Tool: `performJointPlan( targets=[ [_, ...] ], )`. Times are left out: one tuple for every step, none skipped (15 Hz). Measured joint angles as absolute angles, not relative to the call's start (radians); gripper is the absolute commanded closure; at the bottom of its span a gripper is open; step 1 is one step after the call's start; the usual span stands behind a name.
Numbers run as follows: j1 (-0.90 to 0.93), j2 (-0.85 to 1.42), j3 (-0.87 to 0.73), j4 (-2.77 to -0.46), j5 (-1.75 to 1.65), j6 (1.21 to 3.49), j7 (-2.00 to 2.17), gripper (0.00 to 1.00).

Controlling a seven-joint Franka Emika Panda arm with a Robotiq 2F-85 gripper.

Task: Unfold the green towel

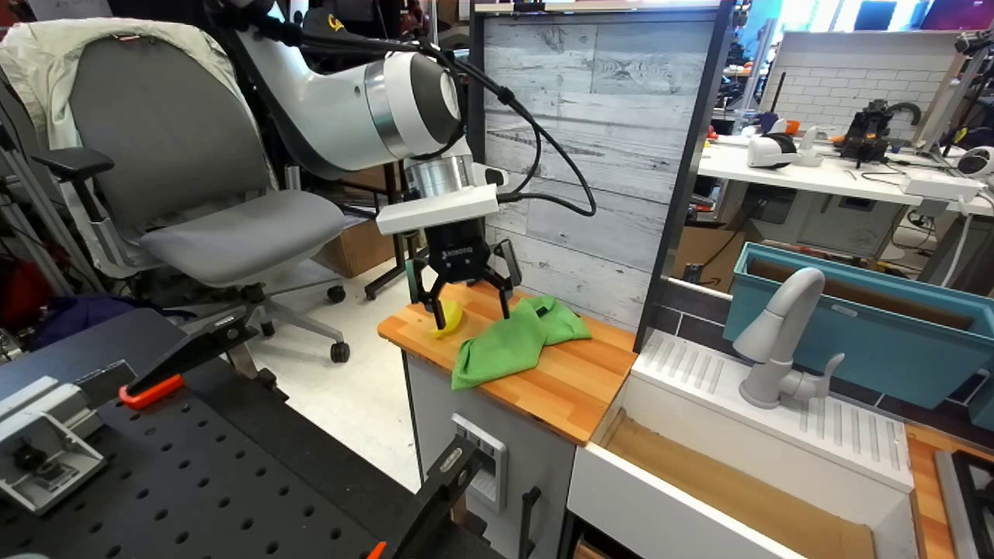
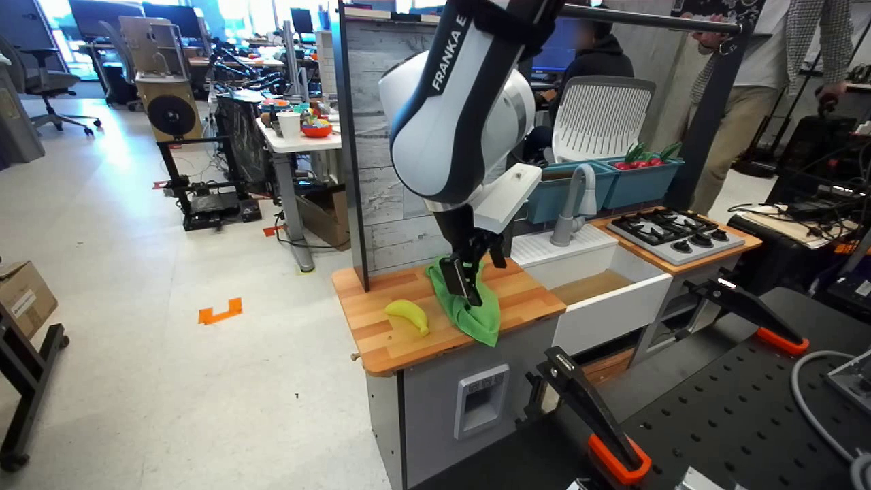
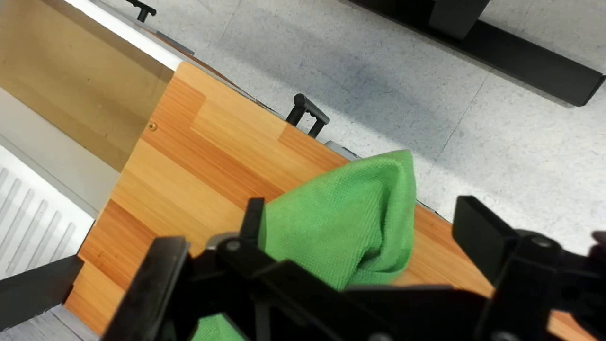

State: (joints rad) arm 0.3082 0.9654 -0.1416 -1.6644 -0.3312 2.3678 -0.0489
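Towel (image 3: 326,227) lies rumpled and folded over across the bench (image 1: 578,384), from near the back edge to the front edge, one corner poking just past the front. Gripper (image 1: 473,312) hangs over it, fingers (image 3: 480,237) spread wide, nothing held; can't tell if a tip touches it. Towel looks light, limp and textured, so should pinch without slipping or damage; best hold is probably the top layer alone, at the loose fold by the front edge, since grabbing both layers would likely drag the bundle.
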Motion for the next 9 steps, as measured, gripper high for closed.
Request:
performJointPlan(
  targets=[
    [0.305,0.966,-0.138,-1.656,-0.331,2.358,-0.049,0.00],
    [0.301,0.967,-0.133,-1.647,-0.331,2.343,-0.049,0.00],
    [0.297,0.966,-0.126,-1.637,-0.331,2.330,-0.049,0.00],
    [0.291,0.966,-0.119,-1.626,-0.331,2.316,-0.049,0.00],
    [0.286,0.964,-0.112,-1.617,-0.331,2.303,-0.049,0.00],
    [0.281,0.958,-0.106,-1.612,-0.331,2.299,-0.049,0.00],
    [0.276,0.948,-0.100,-1.611,-0.331,2.299,-0.049,0.00],
    [0.273,0.936,-0.098,-1.611,-0.331,2.298,-0.049,0.00],
    [0.271,0.924,-0.098,-1.611,-0.331,2.297,-0.049,0.00]
  ],
)
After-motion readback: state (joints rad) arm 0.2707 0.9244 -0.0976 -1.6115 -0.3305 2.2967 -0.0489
